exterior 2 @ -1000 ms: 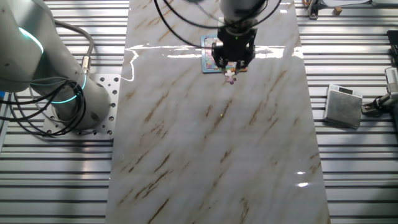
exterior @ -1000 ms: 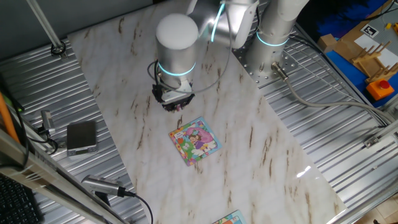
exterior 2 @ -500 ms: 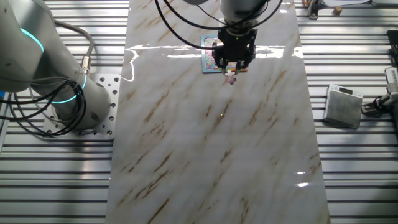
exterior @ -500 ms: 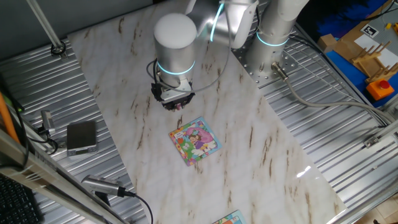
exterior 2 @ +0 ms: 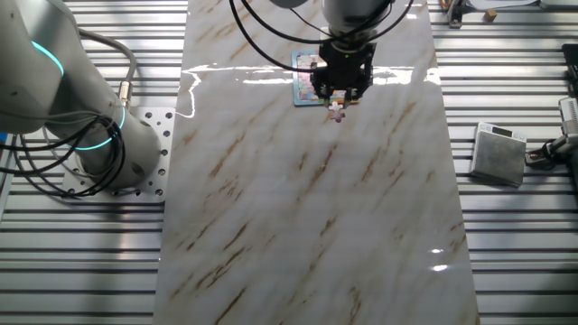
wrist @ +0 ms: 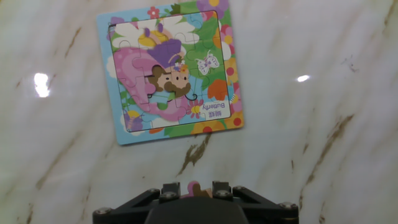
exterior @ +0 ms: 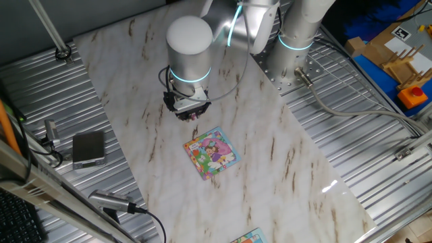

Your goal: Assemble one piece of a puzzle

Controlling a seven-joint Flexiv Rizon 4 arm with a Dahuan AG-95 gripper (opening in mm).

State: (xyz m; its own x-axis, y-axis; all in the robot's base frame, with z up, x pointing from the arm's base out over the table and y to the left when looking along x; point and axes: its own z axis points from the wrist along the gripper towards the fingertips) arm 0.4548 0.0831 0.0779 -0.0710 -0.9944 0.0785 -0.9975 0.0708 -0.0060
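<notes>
My gripper [exterior: 192, 113] hangs over the marble table, shut on the tiny pink-purple piece [exterior 2: 338, 113]. In the hand view the piece [wrist: 194, 186] shows between the two fingers at the bottom edge. The puzzle [exterior: 212, 152] lies flat on the marble, a short way from the gripper. In the other fixed view the puzzle [exterior 2: 303, 74] is partly hidden behind the gripper [exterior 2: 339, 101]. In the hand view the puzzle [wrist: 171, 68] fills the upper left, ahead of the gripper [wrist: 194, 186].
A grey box [exterior: 88, 148] sits on the slatted metal beside the marble, also in the other fixed view [exterior 2: 499, 153]. A sliver of another board [exterior: 248, 237] shows at the bottom edge. The arm's base [exterior: 297, 40] stands at the table's back.
The gripper with the piece has shifted very slightly over the table near the puzzle. The puzzle has not moved.
</notes>
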